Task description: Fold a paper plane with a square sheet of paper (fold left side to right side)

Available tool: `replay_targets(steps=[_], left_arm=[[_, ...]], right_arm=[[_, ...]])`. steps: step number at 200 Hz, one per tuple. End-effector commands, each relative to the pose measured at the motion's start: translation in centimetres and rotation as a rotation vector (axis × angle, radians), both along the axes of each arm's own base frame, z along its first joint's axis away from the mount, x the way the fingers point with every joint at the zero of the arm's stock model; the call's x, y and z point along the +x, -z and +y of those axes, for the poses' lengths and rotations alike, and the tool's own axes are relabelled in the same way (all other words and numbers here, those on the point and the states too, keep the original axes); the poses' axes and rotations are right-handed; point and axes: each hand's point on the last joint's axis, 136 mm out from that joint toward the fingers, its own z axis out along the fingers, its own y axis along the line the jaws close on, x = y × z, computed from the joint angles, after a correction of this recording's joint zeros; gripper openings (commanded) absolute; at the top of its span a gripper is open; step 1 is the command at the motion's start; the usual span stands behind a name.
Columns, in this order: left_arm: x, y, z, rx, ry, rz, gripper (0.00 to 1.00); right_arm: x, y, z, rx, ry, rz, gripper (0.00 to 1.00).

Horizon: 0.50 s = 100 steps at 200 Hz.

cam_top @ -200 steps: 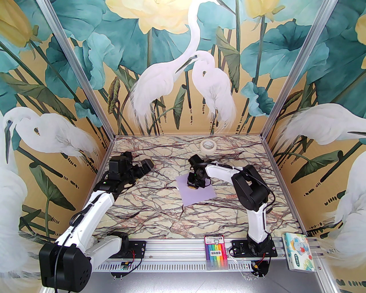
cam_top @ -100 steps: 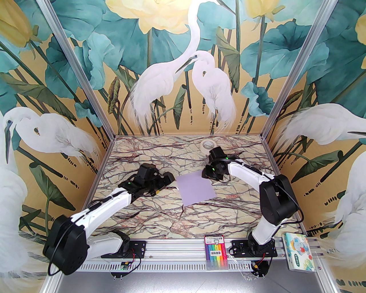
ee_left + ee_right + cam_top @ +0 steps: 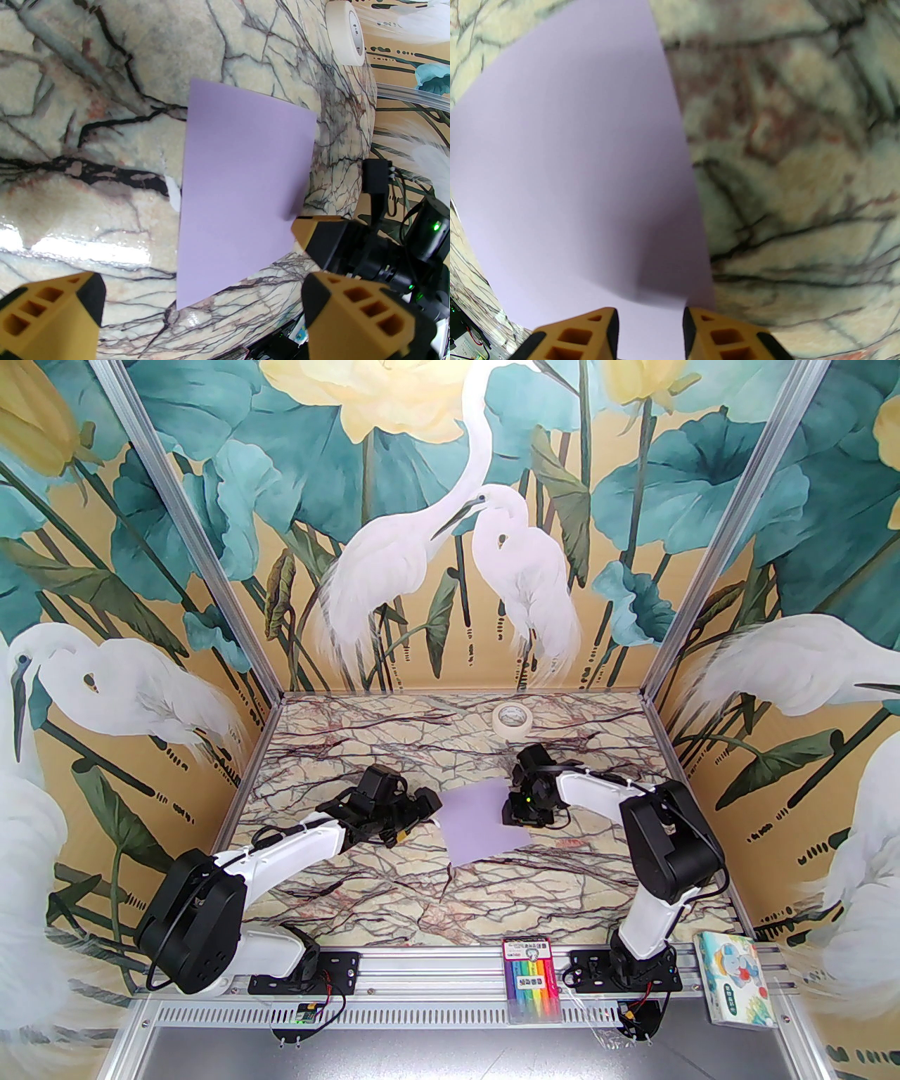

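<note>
The square sheet of paper (image 3: 481,820) is pale lavender and lies flat and uncreased on the marble table, slightly turned. My left gripper (image 3: 425,810) sits low just off its left edge, jaws wide open; the left wrist view has the sheet (image 3: 242,190) ahead of the open left gripper (image 3: 204,309). My right gripper (image 3: 512,815) is down at the sheet's right edge. From the right wrist the sheet (image 3: 573,168) spreads under the right gripper (image 3: 648,330), whose jaws stand a narrow gap apart with nothing between them. One right fingertip (image 3: 316,232) meets the sheet's edge.
A white tape roll (image 3: 511,717) lies at the back of the table, also in the left wrist view as the tape roll (image 3: 346,31). A marker pack (image 3: 532,979) and a colourful tissue pack (image 3: 738,979) rest on the front rail. Painted walls close three sides.
My left arm swung in from the left to the sheet's left edge. My right gripper left the sheet's middle, went back right, then came down at its right edge.
</note>
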Motion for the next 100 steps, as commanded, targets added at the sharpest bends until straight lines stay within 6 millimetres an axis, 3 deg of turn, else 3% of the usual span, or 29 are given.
replay_targets(steps=[1,45,100], left_arm=[[0.6,-0.9,-0.6,-0.007,0.02,-0.026,0.99],[0.6,-0.8,-0.6,0.01,0.032,-0.027,0.99],[1.1,0.1,-1.0,0.04,0.077,-0.03,0.98]], right_arm=[[-1.8,-0.1,2.0,0.043,0.011,0.037,0.37],[-2.9,-1.4,5.2,0.122,0.036,0.044,0.38],[-0.7,-3.0,4.2,0.041,0.022,-0.043,0.31]])
